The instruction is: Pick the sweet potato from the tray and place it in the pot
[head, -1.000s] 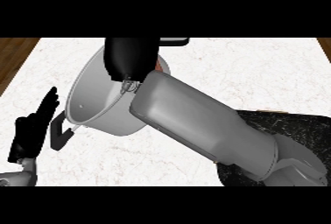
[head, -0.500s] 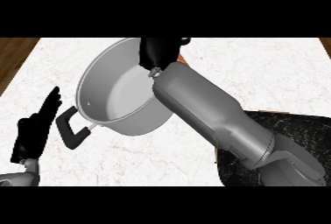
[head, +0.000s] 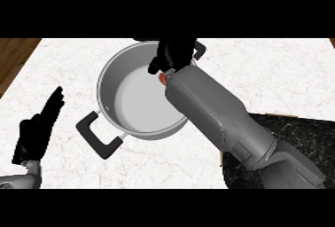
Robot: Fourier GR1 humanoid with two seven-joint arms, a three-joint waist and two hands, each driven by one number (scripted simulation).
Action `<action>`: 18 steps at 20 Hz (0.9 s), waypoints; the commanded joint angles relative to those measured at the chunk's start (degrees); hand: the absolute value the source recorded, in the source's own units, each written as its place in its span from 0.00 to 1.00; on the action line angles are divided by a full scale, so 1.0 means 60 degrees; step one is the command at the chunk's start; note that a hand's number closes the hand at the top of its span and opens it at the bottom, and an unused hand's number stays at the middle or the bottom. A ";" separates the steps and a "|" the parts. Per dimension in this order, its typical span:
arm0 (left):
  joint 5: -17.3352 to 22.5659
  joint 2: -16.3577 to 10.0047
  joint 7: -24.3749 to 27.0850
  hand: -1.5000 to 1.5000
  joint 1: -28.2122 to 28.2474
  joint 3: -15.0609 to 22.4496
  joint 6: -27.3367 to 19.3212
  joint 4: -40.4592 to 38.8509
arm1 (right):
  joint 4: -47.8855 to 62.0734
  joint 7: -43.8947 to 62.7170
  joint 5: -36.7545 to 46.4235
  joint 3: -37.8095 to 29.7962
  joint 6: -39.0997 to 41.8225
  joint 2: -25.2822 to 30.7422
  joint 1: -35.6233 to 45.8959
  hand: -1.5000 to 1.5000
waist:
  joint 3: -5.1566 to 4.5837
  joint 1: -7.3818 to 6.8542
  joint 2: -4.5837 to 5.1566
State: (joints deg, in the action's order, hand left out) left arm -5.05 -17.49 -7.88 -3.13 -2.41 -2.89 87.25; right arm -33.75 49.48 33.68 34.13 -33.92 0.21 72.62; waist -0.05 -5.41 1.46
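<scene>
A steel pot [head: 141,99] with black handles [head: 98,138] stands mid-counter, its inside bare. My right hand [head: 173,52] hangs over the pot's far right rim, fingers curled downward. A small orange piece of the sweet potato [head: 161,78] peeks out under the hand, beside the wrist; the rest is hidden by the hand. The grey right forearm [head: 212,111] crosses the pot's right side. The dark speckled tray [head: 297,133] lies at the lower right, partly under the arm. My left hand [head: 38,129] rests open at the left edge, fingers up.
White marble counter [head: 274,75] spreads around the pot. A brown wooden strip [head: 13,57] runs along the counter's far left edge. The pot's near handle sticks out toward the left hand.
The right hand, with the orange piece under it, has moved slightly to the right, still at the pot's far rim. The left hand stays put.
</scene>
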 commanded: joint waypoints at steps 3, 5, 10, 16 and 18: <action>-0.0001 -0.0041 0.0243 0.50 -0.0152 -0.0042 0.0176 -0.0393 | -0.0012 -0.0677 -0.0607 0.0190 -0.1915 -0.0034 0.0050 0.00 | -0.0008 -0.0072 -0.0002; 0.0131 -0.0090 0.0028 0.50 0.0060 -0.0237 0.0123 -0.0214 | -0.0448 -0.1721 -0.0550 -0.0441 -0.3157 -0.0034 -0.0152 0.00 | 0.0016 0.0164 -0.0053; 0.0018 0.0017 -0.0126 0.50 0.0061 -0.0136 0.0027 -0.0024 | -0.1278 -0.2121 -0.1216 -0.0646 -0.4918 -0.0033 -0.0545 0.00 | 0.0012 0.0204 -0.0103; 0.0092 -0.0109 -0.0066 0.50 0.0122 -0.0448 0.0099 -0.0078 | -0.2561 -0.2391 -0.2745 -0.0612 -0.4220 -0.0033 -0.0761 0.00 | 0.0009 0.0575 -0.0202; 0.0256 -0.0194 0.0153 0.50 0.0572 -0.0728 0.0215 -0.0204 | -0.3329 -0.2441 -0.2661 -0.0364 -0.4394 -0.0033 -0.1554 0.00 | 0.0009 0.0740 -0.0254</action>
State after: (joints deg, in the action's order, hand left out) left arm -4.05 -18.46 -6.96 -1.67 -5.46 -1.78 85.84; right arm -47.79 34.69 20.03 31.06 -57.38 0.24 67.39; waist 0.00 -2.37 0.36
